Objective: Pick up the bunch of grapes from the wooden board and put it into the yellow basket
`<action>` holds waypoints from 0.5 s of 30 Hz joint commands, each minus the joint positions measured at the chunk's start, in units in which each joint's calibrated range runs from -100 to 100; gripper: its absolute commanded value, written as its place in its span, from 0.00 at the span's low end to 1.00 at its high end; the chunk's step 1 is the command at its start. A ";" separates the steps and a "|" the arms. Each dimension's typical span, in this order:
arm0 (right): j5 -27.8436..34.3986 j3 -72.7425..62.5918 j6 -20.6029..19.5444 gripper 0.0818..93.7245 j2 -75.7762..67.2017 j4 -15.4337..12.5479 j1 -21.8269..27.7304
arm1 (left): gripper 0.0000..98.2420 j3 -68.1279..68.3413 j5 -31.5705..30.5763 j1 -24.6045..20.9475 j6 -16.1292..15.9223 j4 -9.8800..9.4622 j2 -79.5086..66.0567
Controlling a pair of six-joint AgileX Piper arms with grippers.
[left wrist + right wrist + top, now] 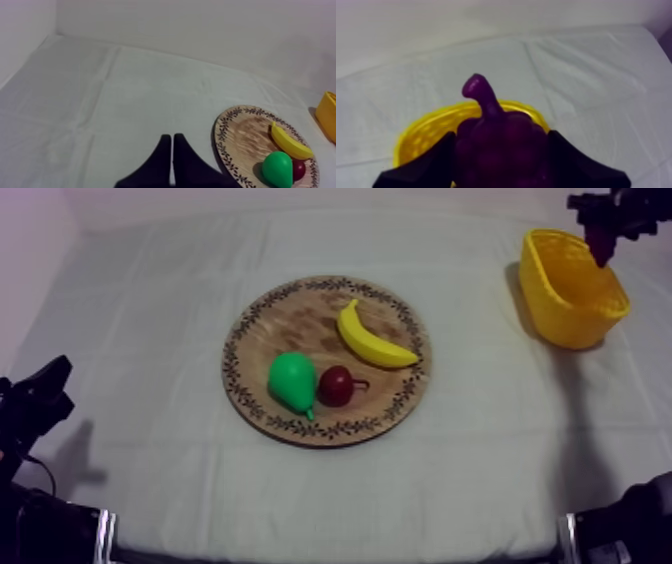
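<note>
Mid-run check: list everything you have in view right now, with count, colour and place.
wooden board: 1, brown with a dark patterned rim, middle of the table
banana: 1, yellow, on the board
pear: 1, green, on the board beside the small red fruit
small red fruit: 1, dark red, on the board
yellow basket: 1, yellow, far right of the table
bunch of grapes: 1, purple, held above the basket
table: 1, grey-white cloth
right tool: 1, black, shut on the grapes
left tool: 1, black, shut, low at the left
</note>
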 commanded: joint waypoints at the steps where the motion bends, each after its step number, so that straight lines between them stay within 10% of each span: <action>1: -1.18 2.45 -1.41 0.41 0.36 2.00 0.25 | 0.00 -0.03 0.01 0.00 0.01 0.02 0.00; 15: -6.41 8.11 -8.91 0.48 4.03 11.51 0.95 | 0.00 -0.03 0.01 0.00 0.01 0.02 0.00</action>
